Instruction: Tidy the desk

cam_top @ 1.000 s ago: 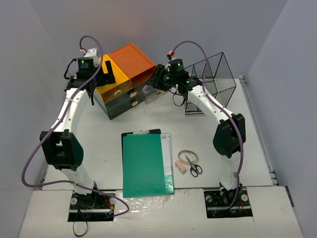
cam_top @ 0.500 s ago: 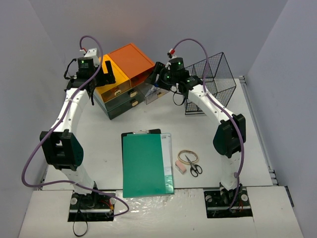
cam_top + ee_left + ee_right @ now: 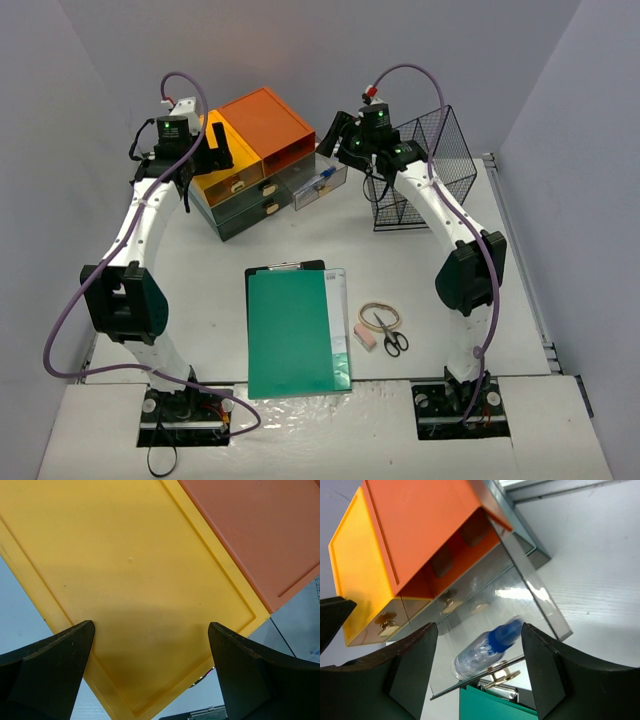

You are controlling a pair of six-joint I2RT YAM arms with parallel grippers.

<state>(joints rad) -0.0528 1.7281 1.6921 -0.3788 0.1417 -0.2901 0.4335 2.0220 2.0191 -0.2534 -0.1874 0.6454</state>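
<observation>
Desk (image 3: 200,290): flat rectangular slab, smooth matte white to pale grey, filling the floor of the top view under both arms. Its long axis appears to run left to right, with a thin metal rail (image 3: 522,270) going near to far along the right edge; the near edge is partly hidden by the arm bases. Green folder (image 3: 295,335), on a clipboard, lies flat near the centre, long axis near to far, clip at the far end. Drawer unit (image 3: 268,122) sits far-left at a skew, its smooth plastic tops orange and yellow. Black wire basket (image 3: 450,150) stands far-right, partly behind the right arm. A clear drawer (image 3: 322,185) is pulled out towards the basket. In it lies a small clear bottle (image 3: 487,647) with a blue cap; the cap is blurred. Left gripper (image 3: 150,670) hangs over the yellow top, jaws spread wide, nothing between them. Right gripper (image 3: 479,627) is above the clear drawer, jaws apart and released. Black-handled scissors (image 3: 388,335) lie over a rubber band (image 3: 378,315), just beside a pink eraser (image 3: 365,338).
</observation>
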